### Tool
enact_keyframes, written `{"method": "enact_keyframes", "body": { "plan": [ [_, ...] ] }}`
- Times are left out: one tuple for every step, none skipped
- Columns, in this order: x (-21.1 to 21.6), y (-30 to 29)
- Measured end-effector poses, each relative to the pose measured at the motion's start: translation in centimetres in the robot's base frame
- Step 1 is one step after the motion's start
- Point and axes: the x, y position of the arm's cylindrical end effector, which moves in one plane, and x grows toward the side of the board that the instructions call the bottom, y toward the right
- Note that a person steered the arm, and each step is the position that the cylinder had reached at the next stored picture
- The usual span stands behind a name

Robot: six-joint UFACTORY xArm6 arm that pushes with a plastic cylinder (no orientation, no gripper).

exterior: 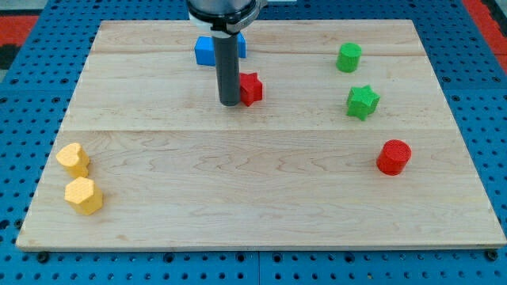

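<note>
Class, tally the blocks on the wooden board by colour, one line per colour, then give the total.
Blue: 2, blue blocks, partly behind the rod
Red: 2, red block beside my tip, red cylinder
Green: 2, green cylinder, green star
Yellow: 2, yellow heart, yellow hexagon
Total: 8

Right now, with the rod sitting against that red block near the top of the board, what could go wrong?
My tip sits at the left side of the small red block, apparently touching one edge, so an off-centre push may spin it away. The rod hides part of the blue blocks behind it, so their spacing is unclear. The blue blocks also lie close to the wooden board's top edge and might slide off.
</note>
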Motion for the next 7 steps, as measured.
{"method": "enact_keyframes", "body": {
  "plan": [
    [-2.4, 7.1],
    [-2.9, 4.4],
    [-2.9, -0.9],
    [-3.5, -1.2],
    [-4.2, 3.5],
    [-4.2, 4.8],
    [-4.3, 4.8]
  ]
}}
